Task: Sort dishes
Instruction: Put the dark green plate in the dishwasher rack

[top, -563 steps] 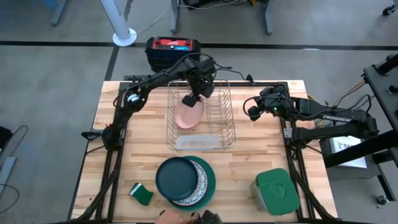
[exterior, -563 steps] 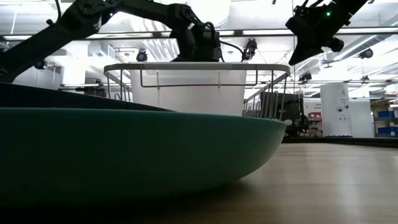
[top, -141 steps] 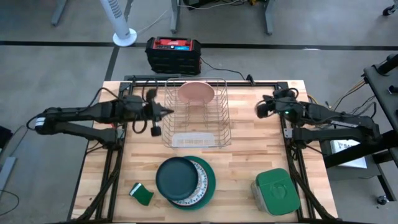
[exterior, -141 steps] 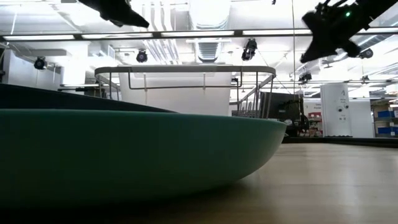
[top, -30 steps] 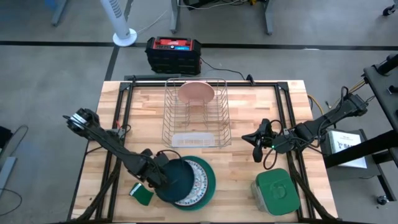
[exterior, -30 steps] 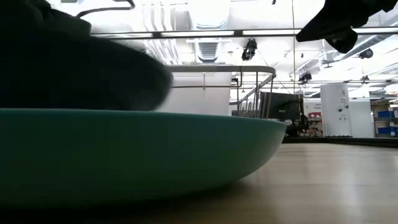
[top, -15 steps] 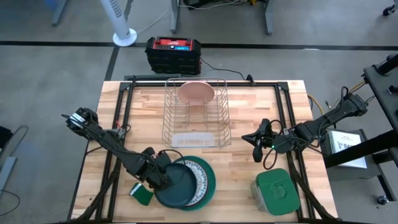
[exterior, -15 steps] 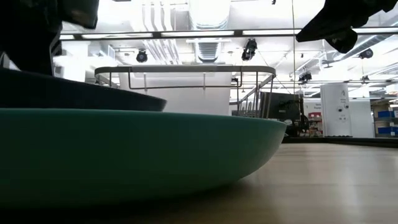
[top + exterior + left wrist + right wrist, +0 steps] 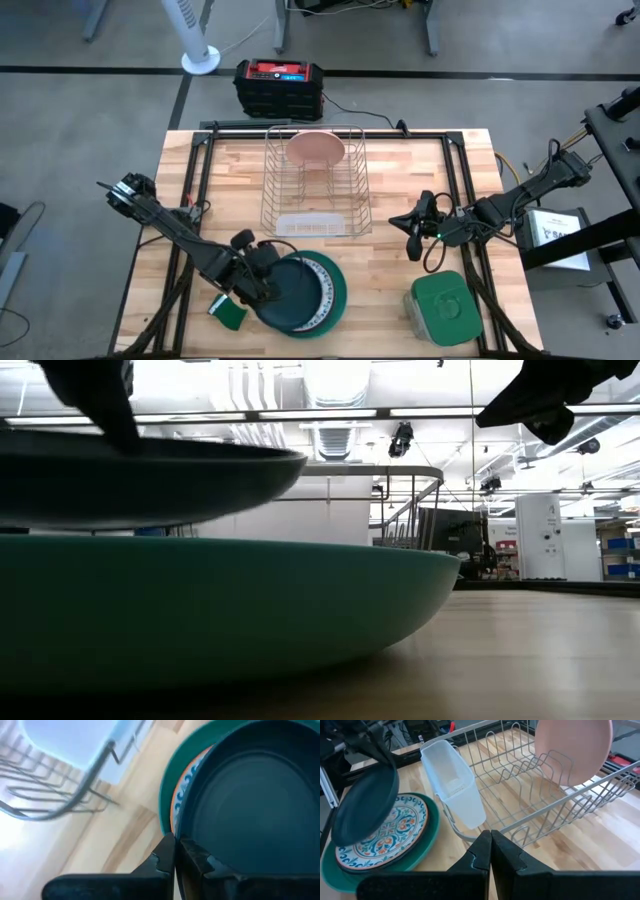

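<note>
High view: the left gripper [image 9: 252, 272], clamped on the dark plate [image 9: 290, 298], tilts it above the stack.

Low view: a thin rim pinch could slip.

Right wrist view: the right gripper [image 9: 490, 851] is closed, empty.

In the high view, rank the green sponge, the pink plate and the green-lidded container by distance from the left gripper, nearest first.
1. green sponge, just beside the left gripper, at the table's near edge.
2. pink plate, standing in the dish rack at the far edge.
3. green-lidded container, across the table on the right.
</note>
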{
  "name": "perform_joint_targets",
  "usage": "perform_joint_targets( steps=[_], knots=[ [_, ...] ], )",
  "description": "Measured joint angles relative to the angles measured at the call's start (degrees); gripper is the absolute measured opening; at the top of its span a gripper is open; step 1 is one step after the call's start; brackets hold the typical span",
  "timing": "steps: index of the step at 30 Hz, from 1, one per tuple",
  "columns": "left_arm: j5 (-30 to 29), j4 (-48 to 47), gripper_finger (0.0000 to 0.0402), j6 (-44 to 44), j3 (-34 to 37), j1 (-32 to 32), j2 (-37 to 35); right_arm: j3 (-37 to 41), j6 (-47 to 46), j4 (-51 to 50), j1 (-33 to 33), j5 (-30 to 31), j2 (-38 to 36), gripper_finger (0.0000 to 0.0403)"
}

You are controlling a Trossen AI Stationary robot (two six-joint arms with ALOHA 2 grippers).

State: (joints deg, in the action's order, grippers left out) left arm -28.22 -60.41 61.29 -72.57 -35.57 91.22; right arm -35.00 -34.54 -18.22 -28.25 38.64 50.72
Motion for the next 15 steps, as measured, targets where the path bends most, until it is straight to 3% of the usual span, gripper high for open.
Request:
perform_joint_targets(
  steps=[15],
  knots=[
    [-5.4, -1.4, 0.0001, -5.8, -2.7, -0.2, 0.0, 0.5, 0.7, 0.0, 0.0, 0.5, 0.0, 0.0000]
  ],
)
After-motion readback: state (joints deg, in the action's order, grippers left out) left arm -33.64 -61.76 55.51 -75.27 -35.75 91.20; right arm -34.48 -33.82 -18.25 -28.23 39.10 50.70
